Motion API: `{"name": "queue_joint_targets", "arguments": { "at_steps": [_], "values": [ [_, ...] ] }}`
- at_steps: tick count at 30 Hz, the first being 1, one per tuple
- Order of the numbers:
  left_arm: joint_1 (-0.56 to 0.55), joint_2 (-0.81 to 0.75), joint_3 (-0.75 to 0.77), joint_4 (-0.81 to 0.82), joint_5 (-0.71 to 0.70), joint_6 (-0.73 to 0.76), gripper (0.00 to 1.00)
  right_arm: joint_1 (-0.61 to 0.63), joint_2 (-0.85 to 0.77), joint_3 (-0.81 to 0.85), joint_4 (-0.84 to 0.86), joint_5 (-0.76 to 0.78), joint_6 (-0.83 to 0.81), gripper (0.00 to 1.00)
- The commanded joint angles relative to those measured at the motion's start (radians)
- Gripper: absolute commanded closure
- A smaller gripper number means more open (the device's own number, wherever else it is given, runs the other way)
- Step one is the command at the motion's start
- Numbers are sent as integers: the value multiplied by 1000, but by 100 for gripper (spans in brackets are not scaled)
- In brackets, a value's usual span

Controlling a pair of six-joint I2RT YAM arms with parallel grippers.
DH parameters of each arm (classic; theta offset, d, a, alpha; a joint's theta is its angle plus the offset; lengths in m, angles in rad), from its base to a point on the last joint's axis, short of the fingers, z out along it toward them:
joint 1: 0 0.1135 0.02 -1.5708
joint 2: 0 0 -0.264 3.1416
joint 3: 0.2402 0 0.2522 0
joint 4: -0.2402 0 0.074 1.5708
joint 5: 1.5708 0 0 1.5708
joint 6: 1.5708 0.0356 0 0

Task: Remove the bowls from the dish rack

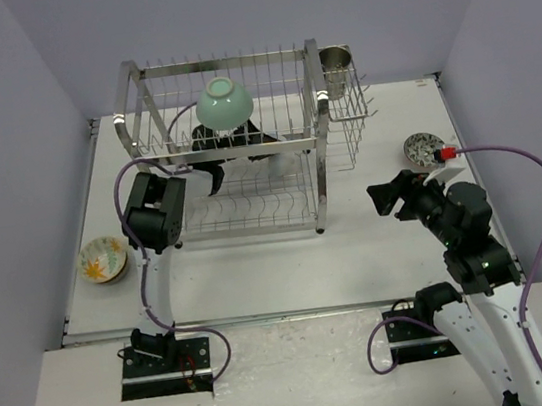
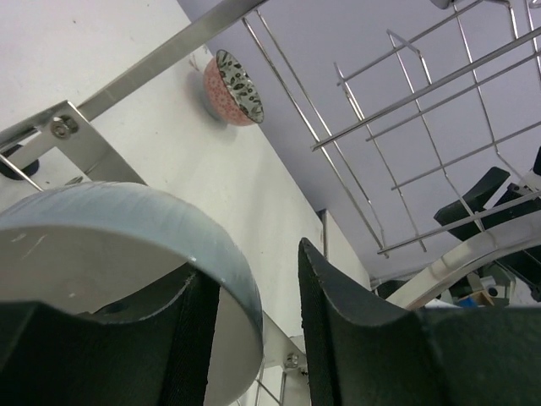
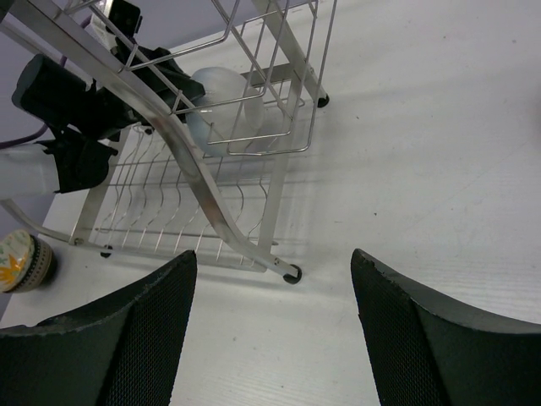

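Observation:
The mint-green bowl [image 1: 224,104] sits upside down in the top tier of the steel dish rack [image 1: 317,171]. My left gripper [image 1: 231,136] reaches into the lower tier. In the left wrist view its jaws [image 2: 251,262] straddle a white bowl's wall [image 2: 127,211], one finger inside it. A gap shows between the wall and the outer finger [image 2: 338,321], so the gripper is open. The right wrist view shows the same white bowl [image 3: 221,100] behind the rack wires [image 3: 203,182]. My right gripper [image 1: 387,199] [image 3: 270,258] hangs open and empty over the table, right of the rack.
A pinkish patterned bowl [image 1: 423,149] [image 2: 232,87] stands on the table right of the rack. A white bowl with yellow flowers [image 1: 103,259] [image 3: 24,260] stands at the left edge. A steel cup [image 1: 336,63] sits in the wire side basket [image 1: 350,116].

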Motion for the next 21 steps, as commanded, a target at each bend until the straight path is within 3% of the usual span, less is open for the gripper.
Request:
{"name": "queue_joint_targets", "arguments": {
  "at_steps": [1, 4, 10, 12, 16, 21],
  "values": [
    [-15, 26, 42, -24, -30, 41, 59, 2, -13, 7, 20, -9, -14, 26],
    [-12, 33, 34, -28, -36, 45, 65, 2, -17, 4, 21, -9, -12, 26],
    [-6, 41, 25, -47, -44, 54, 94, 2, -16, 4, 23, -10, -12, 26],
    [-5, 41, 27, -51, -45, 57, 99, 2, -17, 3, 24, -9, -12, 26],
    [-2, 41, 25, -33, -36, 38, 100, 2, -14, 3, 24, -9, -14, 26],
    [15, 95, -12, 384, -28, -288, 100, 3, -11, 7, 26, -7, -14, 26]
  ]
}}
